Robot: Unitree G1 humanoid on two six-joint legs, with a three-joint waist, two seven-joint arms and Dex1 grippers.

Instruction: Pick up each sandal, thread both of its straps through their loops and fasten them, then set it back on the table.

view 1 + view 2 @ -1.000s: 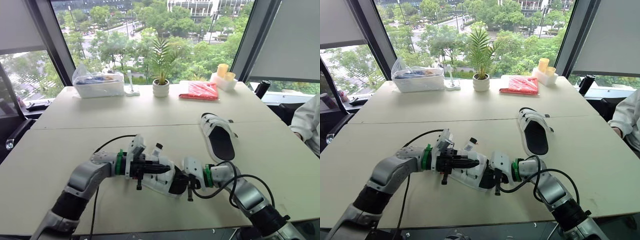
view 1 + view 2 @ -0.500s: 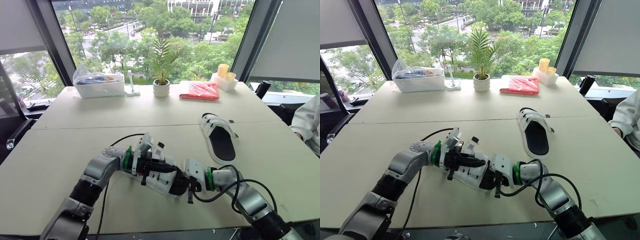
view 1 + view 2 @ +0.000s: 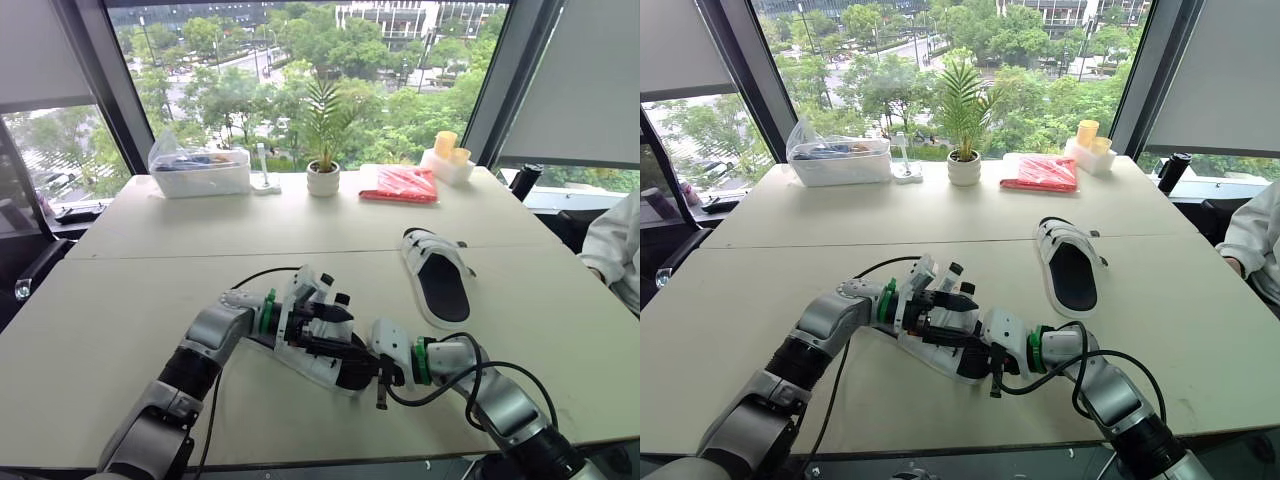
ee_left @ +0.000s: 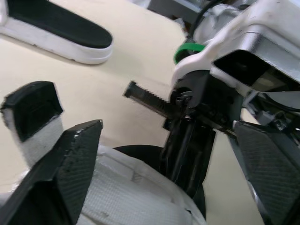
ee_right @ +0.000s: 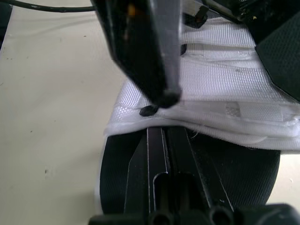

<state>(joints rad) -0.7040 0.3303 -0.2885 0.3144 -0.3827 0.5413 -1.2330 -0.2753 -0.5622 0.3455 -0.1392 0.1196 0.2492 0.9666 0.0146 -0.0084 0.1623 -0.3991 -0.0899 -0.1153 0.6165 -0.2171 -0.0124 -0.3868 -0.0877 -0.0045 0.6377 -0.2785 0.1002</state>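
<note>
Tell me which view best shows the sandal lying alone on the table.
The left eye view: the lone sandal lies whole and unobstructed on the table, black footbed up. The right eye view shows it equally well. The left wrist view catches part of its footbed and white sole at the frame edge.

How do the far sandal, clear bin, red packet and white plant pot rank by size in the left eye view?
1. far sandal and clear bin, about alike; the sandal is nearer
2. red packet
3. white plant pot
</note>
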